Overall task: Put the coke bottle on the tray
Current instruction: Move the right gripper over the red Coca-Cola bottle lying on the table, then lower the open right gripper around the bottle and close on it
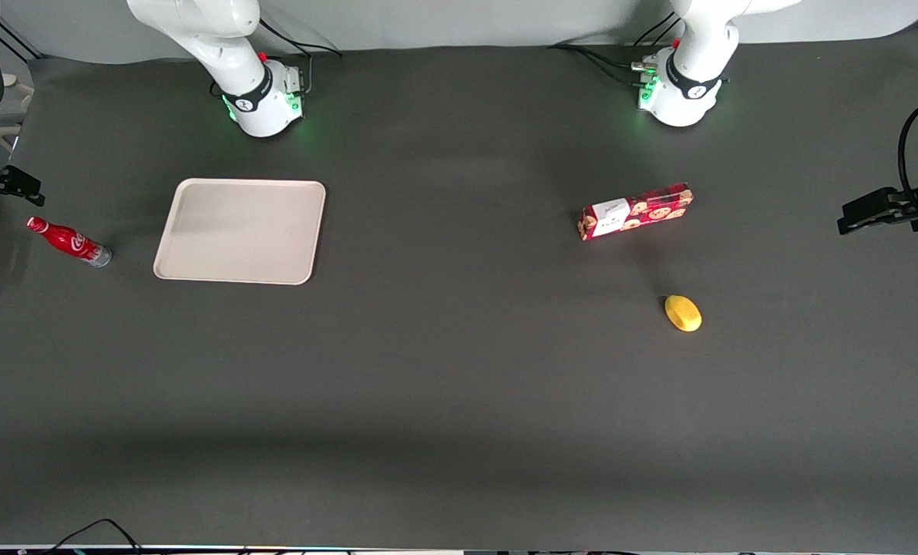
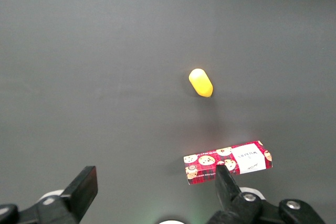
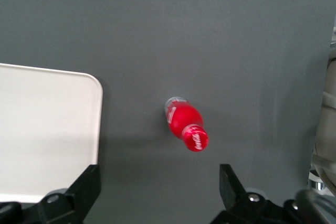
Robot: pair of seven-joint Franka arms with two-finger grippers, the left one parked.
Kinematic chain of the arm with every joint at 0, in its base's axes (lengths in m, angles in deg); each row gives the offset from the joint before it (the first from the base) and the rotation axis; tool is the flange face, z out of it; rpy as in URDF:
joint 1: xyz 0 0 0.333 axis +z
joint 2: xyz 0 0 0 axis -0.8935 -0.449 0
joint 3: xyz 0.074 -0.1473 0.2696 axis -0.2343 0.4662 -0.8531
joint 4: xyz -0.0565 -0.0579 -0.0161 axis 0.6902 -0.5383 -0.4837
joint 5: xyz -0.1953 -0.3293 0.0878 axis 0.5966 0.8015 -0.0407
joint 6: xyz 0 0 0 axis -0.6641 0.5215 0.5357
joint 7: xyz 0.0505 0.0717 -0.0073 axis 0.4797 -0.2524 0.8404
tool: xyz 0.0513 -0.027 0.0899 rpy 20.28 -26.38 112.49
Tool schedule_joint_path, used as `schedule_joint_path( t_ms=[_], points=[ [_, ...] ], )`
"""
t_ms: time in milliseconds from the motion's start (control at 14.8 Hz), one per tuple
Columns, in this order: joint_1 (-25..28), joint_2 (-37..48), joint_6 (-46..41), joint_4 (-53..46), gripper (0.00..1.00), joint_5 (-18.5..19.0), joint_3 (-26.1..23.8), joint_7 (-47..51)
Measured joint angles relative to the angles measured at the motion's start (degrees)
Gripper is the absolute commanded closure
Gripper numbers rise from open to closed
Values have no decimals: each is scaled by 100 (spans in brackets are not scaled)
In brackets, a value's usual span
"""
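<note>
In the front view, the coke bottle (image 1: 68, 241) lies on its side on the dark surface (image 1: 459, 385), at the working arm's end. The tray (image 1: 240, 231) lies flat beside it, a little apart, and has nothing on it. The bottle is not on the tray. Toward the parked arm's end lies a red cookie box (image 1: 635, 211). A yellow lemon (image 1: 683, 313) sits nearer to the camera than the box. The pincer (image 1: 11, 185) hangs up high at the working arm's end of the surface, close to the bottle.

In the left wrist view, the cookie box (image 2: 228, 162) and the lemon (image 2: 201, 82) rest on the surface, apart from each other.

In the right wrist view, the pincer (image 3: 160, 192) is wide open and holds nothing. The bottle (image 3: 186, 123) lies below it, seen from above, not touching its fingers (image 3: 84, 187). A corner of the tray (image 3: 47, 124) lies beside the bottle.
</note>
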Motion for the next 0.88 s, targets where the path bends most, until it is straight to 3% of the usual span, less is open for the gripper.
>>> schedule_joint_path(
  t_ms=[271,880],
  points=[
    [-2,-6,940,612,0,3,481,-507],
    [-10,-460,1896,882,0,6,592,-715]
  ],
)
